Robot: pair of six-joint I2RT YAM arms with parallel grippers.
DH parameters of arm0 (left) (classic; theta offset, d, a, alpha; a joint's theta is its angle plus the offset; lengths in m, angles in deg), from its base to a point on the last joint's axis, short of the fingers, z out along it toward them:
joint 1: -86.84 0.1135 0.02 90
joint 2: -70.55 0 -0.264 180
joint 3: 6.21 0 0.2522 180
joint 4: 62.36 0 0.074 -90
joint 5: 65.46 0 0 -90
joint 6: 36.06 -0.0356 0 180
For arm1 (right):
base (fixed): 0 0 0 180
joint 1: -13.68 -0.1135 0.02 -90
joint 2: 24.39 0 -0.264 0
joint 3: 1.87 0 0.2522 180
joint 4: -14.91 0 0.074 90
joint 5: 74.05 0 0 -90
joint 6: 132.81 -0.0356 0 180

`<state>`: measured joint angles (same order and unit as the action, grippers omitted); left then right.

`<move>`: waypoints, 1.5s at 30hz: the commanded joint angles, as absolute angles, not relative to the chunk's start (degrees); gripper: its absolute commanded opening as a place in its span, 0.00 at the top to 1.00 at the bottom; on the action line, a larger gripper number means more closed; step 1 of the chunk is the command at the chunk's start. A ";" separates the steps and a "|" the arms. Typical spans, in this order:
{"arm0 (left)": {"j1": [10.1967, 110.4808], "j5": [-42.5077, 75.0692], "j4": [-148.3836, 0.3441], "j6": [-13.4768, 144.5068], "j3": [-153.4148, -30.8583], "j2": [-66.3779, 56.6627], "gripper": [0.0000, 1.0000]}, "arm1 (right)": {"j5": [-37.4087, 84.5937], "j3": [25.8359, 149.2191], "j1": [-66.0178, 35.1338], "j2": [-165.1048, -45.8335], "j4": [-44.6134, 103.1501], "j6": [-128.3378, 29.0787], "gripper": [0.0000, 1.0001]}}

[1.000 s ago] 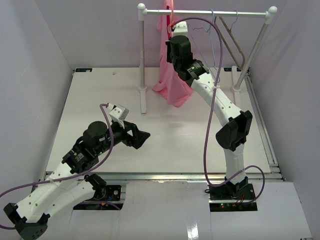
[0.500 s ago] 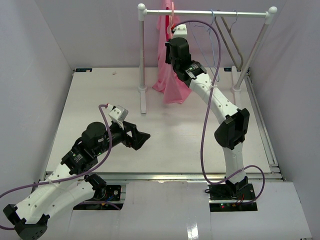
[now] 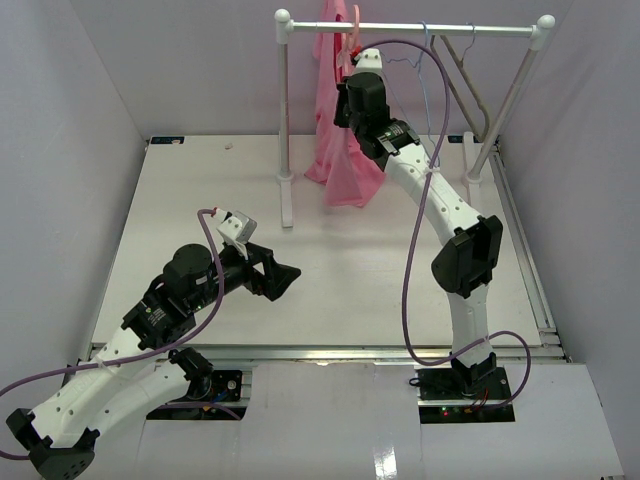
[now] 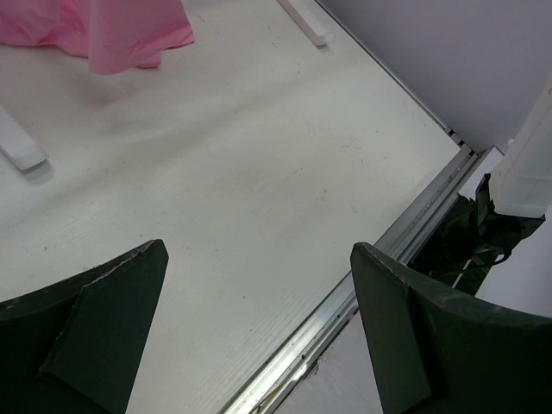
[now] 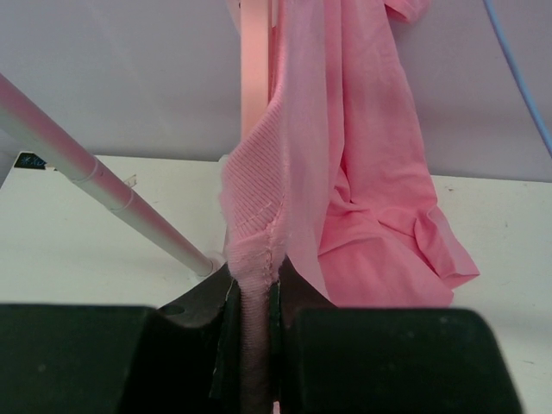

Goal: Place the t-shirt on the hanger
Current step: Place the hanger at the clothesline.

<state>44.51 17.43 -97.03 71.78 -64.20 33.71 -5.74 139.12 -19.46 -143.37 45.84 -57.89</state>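
T-shirt [image 3: 340,150] hangs at top centre of the overhead view, under the rack rail [image 3: 440,28]. Its hem is bunched at the tabletop [image 3: 200,200]; touching or not, can't tell. Hanger [image 5: 254,69] shows as a pink plastic strip in the upper centre of the right wrist view, cloth draped beside it. Right gripper [image 5: 254,315]: jaws pressed together on the ribbed collar, pinching it. Left gripper [image 4: 259,285]: jaws spread, empty, low over bare tabletop, lower left of the overhead view. Judgement: mostly done, shirt is up w/ the hanger. To do: check both shoulders sit on the hanger (not visible), let go, back off.
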 commanded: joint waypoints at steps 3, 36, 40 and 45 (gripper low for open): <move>44.47 16.46 -96.16 71.24 -63.55 34.78 0.02 | 0.72 137.50 -17.16 -135.97 44.22 -58.52 0.92; 44.47 15.93 -95.99 71.28 -63.27 34.43 0.02 | 18.52 143.59 -10.06 -135.64 56.89 -57.84 0.92; 44.48 16.02 -95.90 71.33 -63.21 34.42 0.02 | 19.70 144.10 -9.35 -136.85 56.88 -58.90 0.92; 44.47 16.02 -95.81 71.25 -63.30 34.33 0.02 | 22.99 143.20 -9.26 -138.03 56.35 -59.25 0.92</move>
